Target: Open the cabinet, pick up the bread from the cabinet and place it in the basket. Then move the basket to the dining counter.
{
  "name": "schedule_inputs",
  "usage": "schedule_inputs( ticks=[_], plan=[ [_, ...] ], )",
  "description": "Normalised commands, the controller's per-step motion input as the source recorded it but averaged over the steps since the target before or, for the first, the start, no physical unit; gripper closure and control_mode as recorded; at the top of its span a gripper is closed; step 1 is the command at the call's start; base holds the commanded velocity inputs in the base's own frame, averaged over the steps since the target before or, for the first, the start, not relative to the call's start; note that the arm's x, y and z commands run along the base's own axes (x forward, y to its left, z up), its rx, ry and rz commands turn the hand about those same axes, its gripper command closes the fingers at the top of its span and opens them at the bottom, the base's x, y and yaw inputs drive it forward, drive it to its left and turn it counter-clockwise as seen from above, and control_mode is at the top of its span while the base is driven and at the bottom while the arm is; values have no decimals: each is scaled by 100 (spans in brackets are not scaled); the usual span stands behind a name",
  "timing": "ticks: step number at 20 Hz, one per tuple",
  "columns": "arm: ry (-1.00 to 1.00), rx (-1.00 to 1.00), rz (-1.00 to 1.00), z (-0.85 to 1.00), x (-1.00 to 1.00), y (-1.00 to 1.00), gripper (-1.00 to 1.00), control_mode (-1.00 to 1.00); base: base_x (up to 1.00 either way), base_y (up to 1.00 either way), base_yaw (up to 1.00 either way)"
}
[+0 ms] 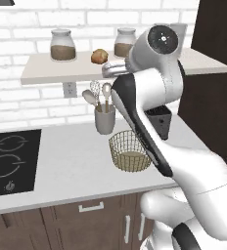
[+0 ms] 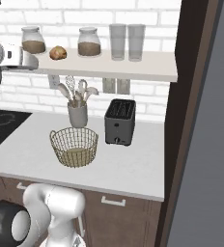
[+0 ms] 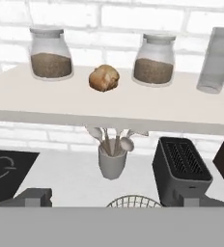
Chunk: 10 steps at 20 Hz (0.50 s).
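You see a glossy white arm (image 1: 149, 93) of rounded segments with black joint bands and a round black end cap.

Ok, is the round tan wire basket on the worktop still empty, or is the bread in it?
Empty. The round tan wire basket shows only its bare base; the small golden-brown bread roll sits on the pale wall shelf between two brown-filled glass jars.
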Motion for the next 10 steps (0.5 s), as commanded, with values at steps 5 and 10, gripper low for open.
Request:
schedule_inputs(
  ticks=[5,10],
  plan=[
    [21,3,-9,42,76,10,-100,-100,0,0,0],
    [4,5,0,0,82,12,-100,-100,0,0,0]
  ],
)
